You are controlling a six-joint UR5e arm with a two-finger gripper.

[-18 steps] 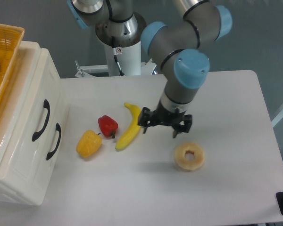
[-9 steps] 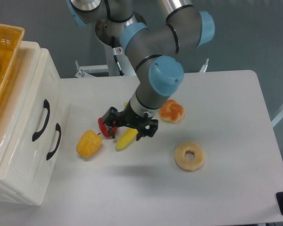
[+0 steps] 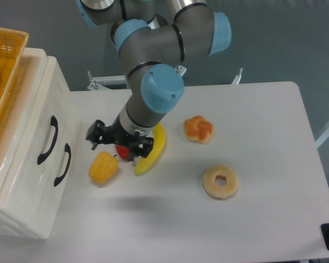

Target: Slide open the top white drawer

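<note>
Gripper hangs open and empty. To its left, the top white drawer looks like rigid, slick plastic, so I'd hook its black curved handle.

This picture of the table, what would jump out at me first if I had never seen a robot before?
Most likely the big grey arm with blue joints, its open gripper hanging well above the toy food in the middle of the table: a yellow pepper, a banana, a doughnut and a bun. At the left stands a white cabinet whose top white drawer, with its black handle, is shut, a yellow basket on top.
</note>
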